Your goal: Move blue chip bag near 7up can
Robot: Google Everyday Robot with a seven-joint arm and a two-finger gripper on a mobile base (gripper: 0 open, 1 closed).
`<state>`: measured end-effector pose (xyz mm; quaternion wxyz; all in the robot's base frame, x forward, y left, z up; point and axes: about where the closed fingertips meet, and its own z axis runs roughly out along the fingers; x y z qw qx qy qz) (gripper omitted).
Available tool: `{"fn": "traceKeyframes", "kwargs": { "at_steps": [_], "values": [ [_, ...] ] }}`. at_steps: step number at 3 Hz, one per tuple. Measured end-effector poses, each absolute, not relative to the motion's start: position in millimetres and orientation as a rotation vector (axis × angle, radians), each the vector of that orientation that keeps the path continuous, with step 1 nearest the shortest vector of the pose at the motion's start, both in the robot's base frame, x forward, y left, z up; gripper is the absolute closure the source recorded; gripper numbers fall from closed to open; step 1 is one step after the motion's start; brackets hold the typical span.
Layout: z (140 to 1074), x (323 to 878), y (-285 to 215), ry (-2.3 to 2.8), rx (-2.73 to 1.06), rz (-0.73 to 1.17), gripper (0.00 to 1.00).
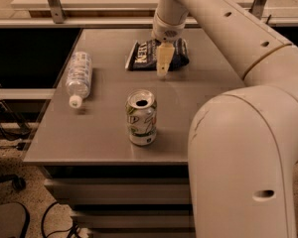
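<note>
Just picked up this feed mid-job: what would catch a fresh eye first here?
The bulky white robot arm fills the right side, reaching to the far middle of the grey table, where its gripper hangs over the crinkled dark navy foil chip bag. Nearer the front stands the opened white-and-green aluminium 7up can, apart from the bag. A clear plastic water bottle lies on its side at the left.
</note>
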<state>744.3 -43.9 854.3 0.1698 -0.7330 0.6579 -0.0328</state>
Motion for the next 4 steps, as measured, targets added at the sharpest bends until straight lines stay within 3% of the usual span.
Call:
{"fn": "traceKeyframes", "kwargs": {
  "at_steps": [3, 4],
  "values": [
    [865.9, 739.5, -41.0, 1.82, -2.084, -0.076, 0.86],
    [884.5, 736.7, -37.0, 1.761, -2.082, -0.08, 1.0]
  ]
}}
